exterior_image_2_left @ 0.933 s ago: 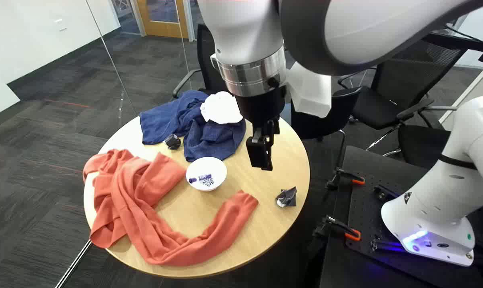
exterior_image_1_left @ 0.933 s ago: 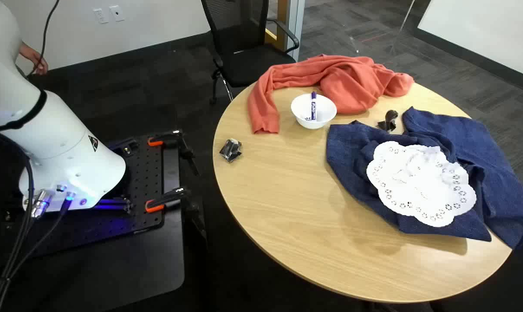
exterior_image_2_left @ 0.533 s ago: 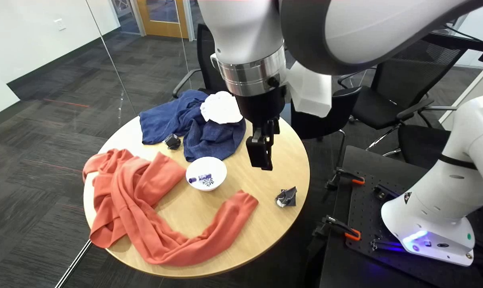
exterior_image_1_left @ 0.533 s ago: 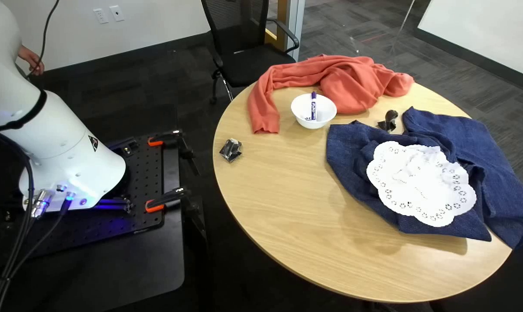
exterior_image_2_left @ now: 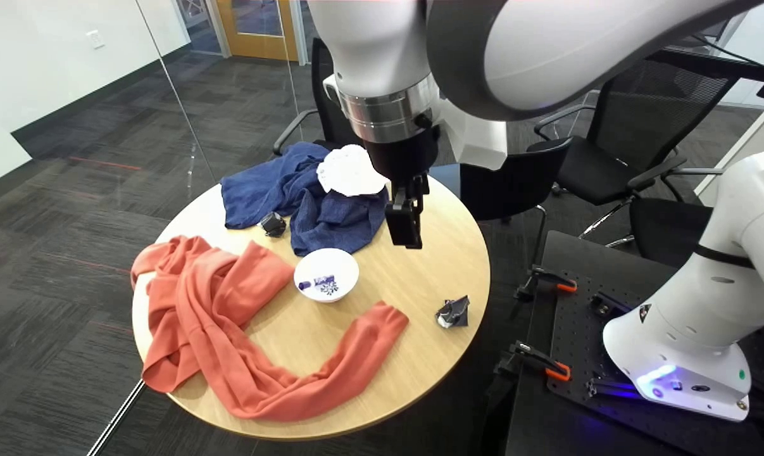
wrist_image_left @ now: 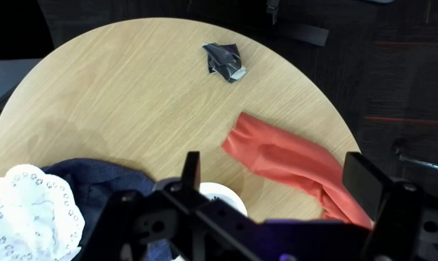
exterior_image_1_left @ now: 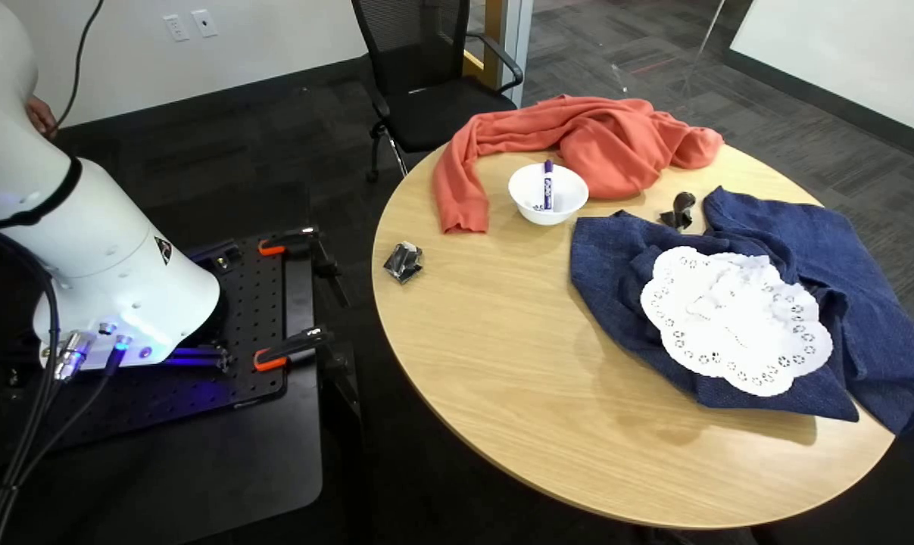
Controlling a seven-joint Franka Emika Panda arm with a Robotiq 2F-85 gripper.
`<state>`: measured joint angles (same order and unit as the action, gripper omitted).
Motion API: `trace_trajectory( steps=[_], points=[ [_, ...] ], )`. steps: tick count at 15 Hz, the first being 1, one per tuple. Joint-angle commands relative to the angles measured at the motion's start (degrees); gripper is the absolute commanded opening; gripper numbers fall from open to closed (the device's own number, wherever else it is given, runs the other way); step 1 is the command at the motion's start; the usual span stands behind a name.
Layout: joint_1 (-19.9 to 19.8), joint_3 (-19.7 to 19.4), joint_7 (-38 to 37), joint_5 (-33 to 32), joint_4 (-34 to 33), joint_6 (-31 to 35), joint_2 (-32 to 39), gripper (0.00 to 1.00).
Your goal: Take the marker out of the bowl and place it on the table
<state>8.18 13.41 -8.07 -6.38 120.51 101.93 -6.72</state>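
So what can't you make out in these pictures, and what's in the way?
Wrist view: the slim purple-and-white marker is hidden, and the small round white bowl partly hidden, by the black two-fingered gripper.
Wrist view: the white lace doily is cut off by the left edge.
In both exterior views: the crumpled black lump near the dark blue cloth is too small to identify.

Coral garment (exterior_image_1_left: 612, 147), doily (exterior_image_1_left: 737, 322) (lying on blue cloth (exterior_image_1_left: 865, 265)), black chair (exterior_image_1_left: 441, 113)

The wood-grained table (exterior_image_1_left: 494, 348) looks smooth, the red cloth (exterior_image_1_left: 604, 144) matt, the doily (exterior_image_1_left: 737, 325) papery.
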Motion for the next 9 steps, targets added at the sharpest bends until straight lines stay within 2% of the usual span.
trace_trajectory(
  steps=[1,4,9],
  points=[
    [-0.16,-2.46,8.54,-2.89,-2.31,3.94,2.84,1.0],
    [-0.54,-4.49,16.83,-2.93,-2.53,9.77,4.59,1.0],
    [-1.28,-6.94,31.92,1.7,-1.51,20.74,7.13,1.0]
  ],
)
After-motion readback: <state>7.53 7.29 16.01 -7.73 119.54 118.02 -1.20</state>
